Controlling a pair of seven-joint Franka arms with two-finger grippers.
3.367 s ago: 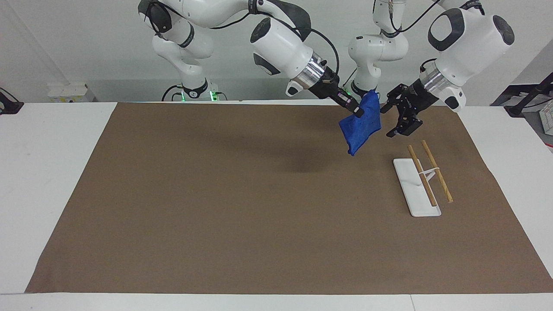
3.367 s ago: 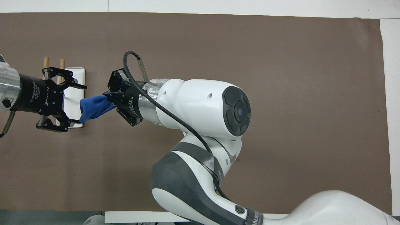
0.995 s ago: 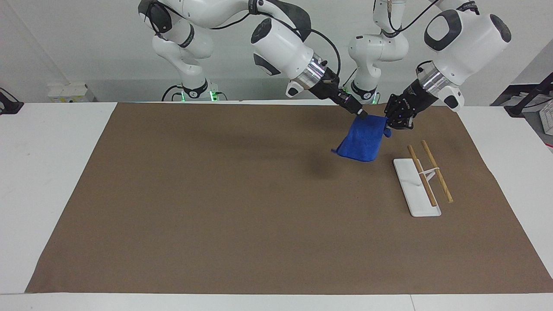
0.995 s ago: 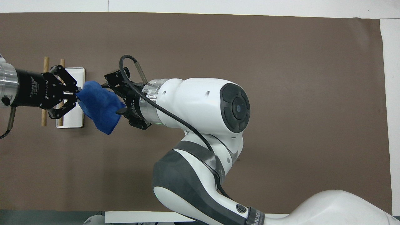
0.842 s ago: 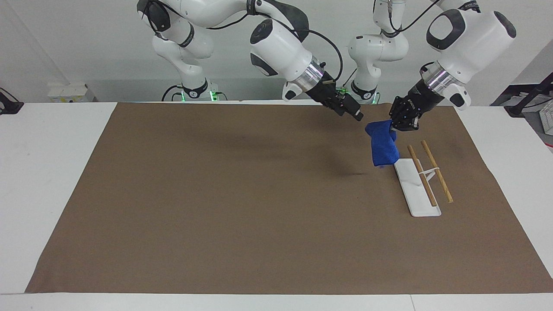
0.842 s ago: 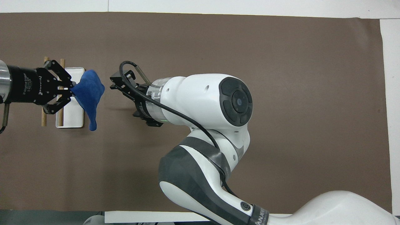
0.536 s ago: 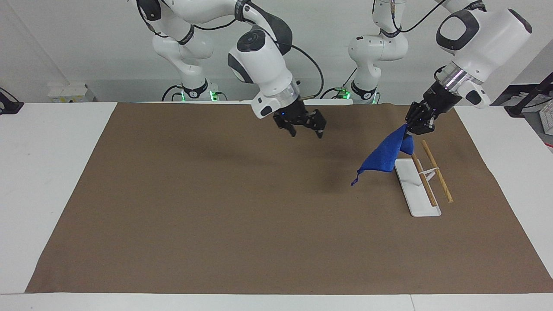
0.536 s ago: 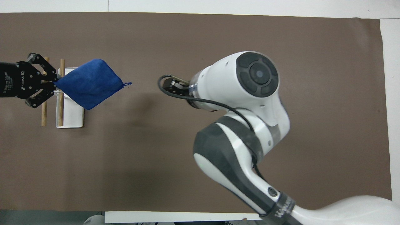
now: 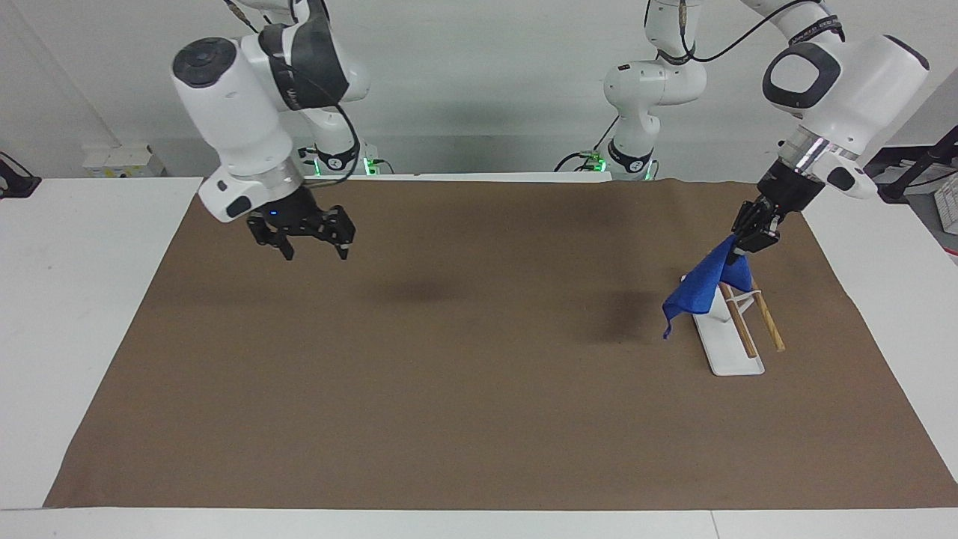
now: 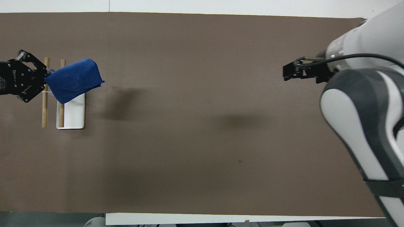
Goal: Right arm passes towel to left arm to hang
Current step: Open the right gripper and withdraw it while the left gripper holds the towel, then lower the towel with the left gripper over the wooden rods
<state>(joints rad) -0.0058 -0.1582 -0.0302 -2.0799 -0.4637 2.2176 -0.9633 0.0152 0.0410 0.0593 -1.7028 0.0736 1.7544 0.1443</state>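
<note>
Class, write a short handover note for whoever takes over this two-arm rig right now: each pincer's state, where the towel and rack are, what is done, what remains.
Left pincer: shut on a corner of the blue towel, which it holds over the rack at the left arm's end of the table.
Right pincer: open, empty, raised over the mat at the right arm's end, still moving away.
Done: the towel is in the left pincer alone.
Left: lay the towel over the rack's wooden bars and release it; whether it already touches a bar cannot be told.

Towel (image 9: 700, 288) apparently touching rack (image 9: 737, 329)
</note>
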